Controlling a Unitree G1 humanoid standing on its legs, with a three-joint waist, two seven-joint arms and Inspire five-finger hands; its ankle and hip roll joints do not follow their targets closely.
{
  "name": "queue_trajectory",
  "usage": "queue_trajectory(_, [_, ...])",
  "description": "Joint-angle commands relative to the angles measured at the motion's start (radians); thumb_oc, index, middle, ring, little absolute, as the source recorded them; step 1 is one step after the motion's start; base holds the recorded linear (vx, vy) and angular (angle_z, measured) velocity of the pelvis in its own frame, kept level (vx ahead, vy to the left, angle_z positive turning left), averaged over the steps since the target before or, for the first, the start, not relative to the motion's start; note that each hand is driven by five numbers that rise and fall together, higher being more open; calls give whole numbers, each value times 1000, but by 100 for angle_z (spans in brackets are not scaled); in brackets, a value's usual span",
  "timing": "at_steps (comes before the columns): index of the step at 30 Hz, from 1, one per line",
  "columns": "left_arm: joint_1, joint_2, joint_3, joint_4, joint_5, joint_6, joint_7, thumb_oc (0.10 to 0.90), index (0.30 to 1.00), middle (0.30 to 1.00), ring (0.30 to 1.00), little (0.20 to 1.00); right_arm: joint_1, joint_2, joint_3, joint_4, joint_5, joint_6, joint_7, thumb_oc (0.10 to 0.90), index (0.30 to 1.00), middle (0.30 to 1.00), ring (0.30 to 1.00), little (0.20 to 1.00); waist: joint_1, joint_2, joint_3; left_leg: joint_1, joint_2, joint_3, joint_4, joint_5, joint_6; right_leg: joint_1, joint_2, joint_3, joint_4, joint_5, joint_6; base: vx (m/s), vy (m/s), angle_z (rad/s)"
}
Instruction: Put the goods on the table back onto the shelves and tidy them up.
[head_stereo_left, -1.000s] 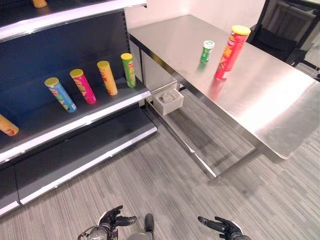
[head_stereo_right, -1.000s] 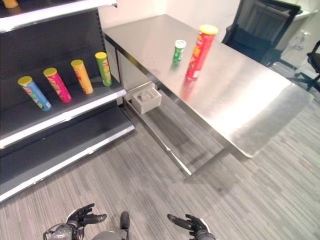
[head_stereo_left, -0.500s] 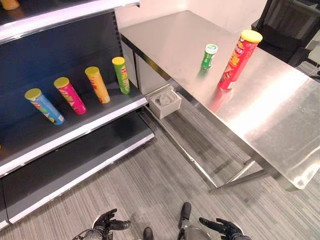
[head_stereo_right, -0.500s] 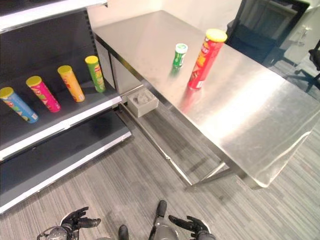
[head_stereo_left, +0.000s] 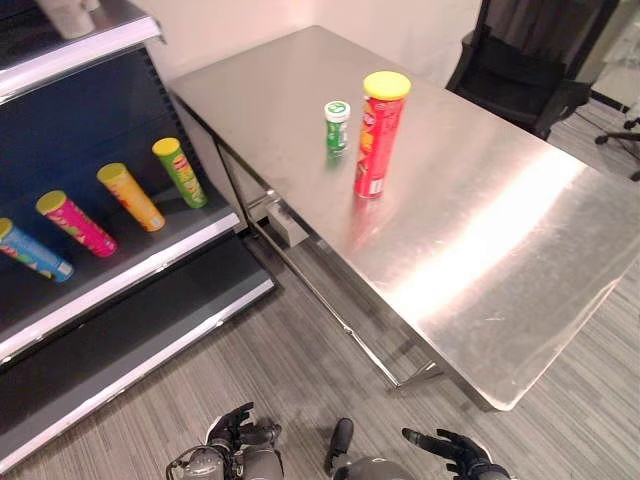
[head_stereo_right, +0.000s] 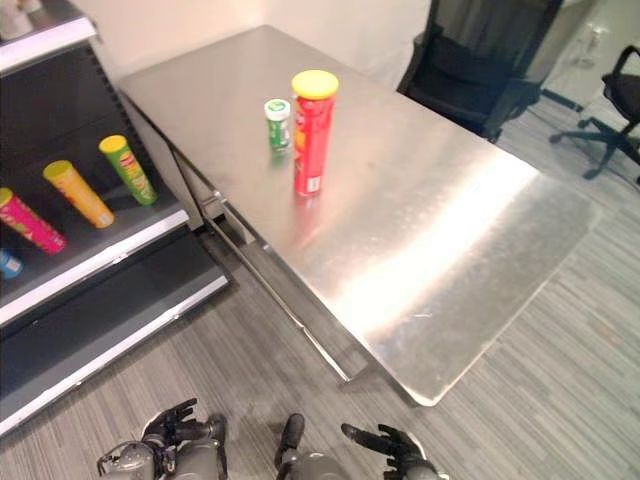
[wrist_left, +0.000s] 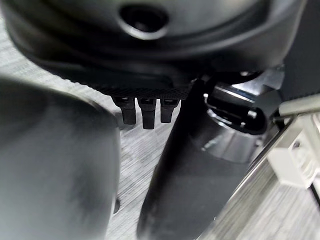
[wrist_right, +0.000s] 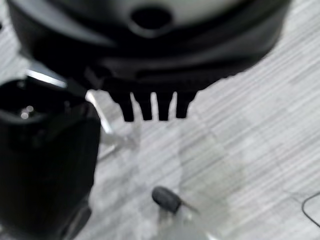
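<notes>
Hands hanging low over floor, left hand and right hand both empty, fingers relaxed; red can and green can standing on table.

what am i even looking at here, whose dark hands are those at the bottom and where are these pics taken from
They belong to a two-legged humanoid robot. Two pictures come from the stereo camera on its head, looking down; the two close-ups come from cameras on its wrists. Its left hand and right hand hang low over the floor, fingers relaxed, holding nothing. On the steel table stand a tall red can with a yellow lid and, just beyond it, a short green can. To the robot's left, the dark shelf holds more cans: green, orange, pink and blue.
</notes>
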Motion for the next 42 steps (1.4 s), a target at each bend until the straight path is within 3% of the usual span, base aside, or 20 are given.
queue_trajectory(1, [-6, 25, -11, -51, 2, -42, 9, 800, 900, 900, 900, 900, 21, -61, -8, -41, 0, -27, -9, 800, 900, 900, 900, 900, 42, 34, -26, -18, -47, -82, 91, 21, 68, 85, -131, 121, 3, -22, 74, 148, 189, -81])
queue_trajectory(4, [6, 25, 0, -42, 5, -47, 11, 800, 900, 900, 900, 900, 11, -53, -15, -37, -8, -25, -10, 800, 900, 900, 900, 900, 41, 47, -50, 56, -65, -47, 51, 0, 72, 84, -166, 150, 3, -5, 96, 135, 273, -65])
queue_trajectory(9, [4, 41, 15, -27, 3, -50, 11, 800, 900, 900, 900, 900, 9, -33, -12, -30, -12, -20, -1, 800, 900, 900, 900, 900, 44, 36, -58, 94, -91, 3, 34, -21, 98, 82, -206, 174, 3, 16, 117, 83, 201, -35])
queue_trajectory(17, [-24, 70, 54, 16, -6, -53, 25, 800, 900, 900, 900, 900, 8, 2, -59, 90, 12, -3, 1, 800, 900, 900, 900, 900, 31, -4, -67, 121, -133, 73, 15, -62, 139, 35, -263, 209, 26, 63, 161, 35, 150, -10])
queue_trajectory(20, [-21, 101, 93, -2, -22, -60, 21, 800, 900, 900, 900, 900, 40, -49, -206, 171, 79, -1, -17, 800, 900, 900, 900, 900, 9, -27, -65, 124, -137, 98, 15, -76, 148, 10, -271, 225, 30, 81, 175, 19, 83, -29])
queue_trajectory(21, [-21, 101, 93, -2, -22, -60, 21, 800, 900, 900, 900, 900, 40, -50, -206, 171, 79, -1, -17, 800, 900, 900, 900, 900, 10, -26, -65, 125, -137, 98, 15, -76, 148, 10, -271, 226, 31, 81, 176, 25, 32, -29])
queue_trajectory(24, [-8, 127, 115, -31, -9, -61, 7, 800, 900, 900, 900, 900, 102, -241, -486, 254, 173, -7, -60, 800, 900, 900, 900, 900, -16, -47, -67, 129, -138, 109, 15, -88, 148, 2, -276, 227, 27, 92, 191, 36, 35, -23])
queue_trajectory(25, [-9, 126, 114, -30, -9, -61, 8, 800, 900, 900, 900, 900, 103, -242, -487, 254, 173, -7, -59, 800, 900, 900, 900, 900, -15, -45, -68, 129, -137, 109, 15, -88, 148, 2, -276, 228, 27, 92, 191, 51, 34, -4])
queue_trajectory(26, [-6, 124, 120, -25, 5, -62, 8, 800, 900, 900, 900, 900, 114, -334, -612, 224, 220, -26, -94, 800, 900, 900, 900, 900, -29, -50, -73, 133, -137, 110, 15, -95, 148, 1, -276, 227, 22, 92, 195, 62, 16, -6])
queue_trajectory(28, [2, 116, 123, -21, 21, -61, 8, 800, 900, 900, 900, 900, 132, -420, -689, 103, 214, -57, -134, 800, 900, 900, 900, 900, -35, -53, -78, 134, -134, 113, 15, -99, 145, 0, -275, 225, 19, 93, 198, 55, 11, -7])
queue_trajectory(29, [11, 111, 123, -26, 28, -62, 8, 800, 900, 900, 900, 900, 144, -452, -729, -23, 205, -81, -149, 800, 900, 900, 900, 900, -39, -53, -79, 142, -132, 115, 15, -105, 144, 4, -275, 225, 18, 90, 200, 28, -6, -19])
queue_trajectory(30, [21, 100, 121, -25, 41, -60, -1, 800, 900, 900, 900, 900, 139, -506, -745, -258, 175, -121, -164, 800, 900, 900, 900, 900, -40, -54, -81, 150, -127, 120, 15, -107, 141, 6, -274, 224, 16, 90, 199, 28, -9, -23])
queue_trajectory(31, [25, 95, 119, -20, 48, -57, -5, 800, 900, 900, 900, 900, 139, -513, -745, -431, 166, -141, -156, 800, 900, 900, 900, 900, -42, -55, -84, 151, -125, 125, 15, -103, 139, 4, -273, 226, 14, 93, 196, 4, -10, -24])
queue_trajectory(32, [25, 95, 119, -20, 48, -57, -5, 800, 900, 900, 900, 900, 139, -513, -745, -431, 166, -141, -156, 800, 900, 900, 900, 900, -42, -55, -84, 151, -125, 125, 15, -103, 139, 4, -273, 226, 14, 93, 196, 15, -11, -14])
queue_trajectory(33, [33, 93, 113, -32, 56, -57, -14, 800, 900, 900, 900, 900, 106, -557, -714, -635, 163, -172, -121, 800, 900, 900, 900, 900, -38, -56, -90, 159, -118, 131, 15, -104, 136, 6, -270, 228, 12, 90, 192, 46, -24, -10])
queue_trajectory(35, [53, 92, 107, -53, 66, -59, -30, 800, 900, 900, 900, 900, 72, -580, -676, -805, 167, -203, -69, 800, 900, 900, 900, 900, -29, -55, -97, 173, -110, 134, 15, -109, 132, 19, -266, 224, 9, 82, 190, 52, -44, -11])
queue_trajectory(42, [87, 97, 78, -88, 70, -62, -62, 800, 900, 900, 900, 900, -72, -603, -534, -969, 295, -237, 29, 800, 900, 900, 900, 900, 8, -55, -119, 182, -99, 123, 15, -103, 121, 48, -262, 199, 3, 71, 184, 27, -35, 14])
